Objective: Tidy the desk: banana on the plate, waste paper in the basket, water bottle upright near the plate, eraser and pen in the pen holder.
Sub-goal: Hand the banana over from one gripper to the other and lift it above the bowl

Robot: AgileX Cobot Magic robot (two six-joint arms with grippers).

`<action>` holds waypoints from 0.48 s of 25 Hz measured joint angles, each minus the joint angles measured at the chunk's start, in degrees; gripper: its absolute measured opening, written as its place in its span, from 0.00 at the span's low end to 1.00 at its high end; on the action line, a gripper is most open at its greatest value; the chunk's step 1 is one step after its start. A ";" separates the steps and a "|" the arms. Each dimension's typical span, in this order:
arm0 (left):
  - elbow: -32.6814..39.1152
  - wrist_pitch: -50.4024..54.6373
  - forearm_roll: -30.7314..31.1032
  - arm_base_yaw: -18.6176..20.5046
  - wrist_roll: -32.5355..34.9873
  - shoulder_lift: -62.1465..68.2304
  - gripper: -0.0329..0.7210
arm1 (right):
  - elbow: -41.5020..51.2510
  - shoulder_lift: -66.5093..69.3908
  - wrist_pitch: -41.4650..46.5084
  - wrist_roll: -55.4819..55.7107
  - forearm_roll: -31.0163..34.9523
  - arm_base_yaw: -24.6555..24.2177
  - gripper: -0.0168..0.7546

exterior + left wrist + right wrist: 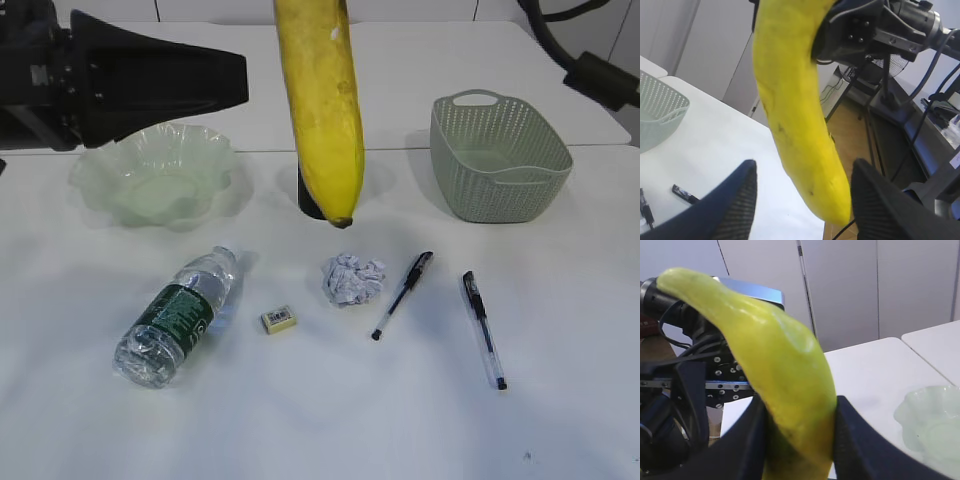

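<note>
Hanging from my right gripper [800,440], clamped on it, the banana [322,110] runs twelve-to-six, tip down — my left gripper [802,200] is parted but still short of it.

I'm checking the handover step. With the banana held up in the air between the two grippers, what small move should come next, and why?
Probably move the left gripper in around the banana. Its fingers stand open but still short of the banana, while the right gripper clamps the fruit. The plate lies on the left, so the left arm seems meant to take it.
</note>
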 joint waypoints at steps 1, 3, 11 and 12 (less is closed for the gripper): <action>0.00 -0.33 0.01 -0.17 0.00 0.00 0.61 | 0.00 0.00 0.00 0.00 0.00 0.42 0.36; 0.00 -0.77 -0.12 -0.40 0.00 0.00 0.61 | 0.00 0.00 0.00 0.00 0.00 1.51 0.36; 0.00 -0.69 -0.38 -0.66 0.00 0.00 0.61 | 0.00 0.00 -0.04 -0.37 1.62 4.10 0.36; 0.00 -0.58 -0.38 -1.02 0.00 0.00 0.61 | 0.00 0.00 -0.13 -0.48 1.62 4.31 0.36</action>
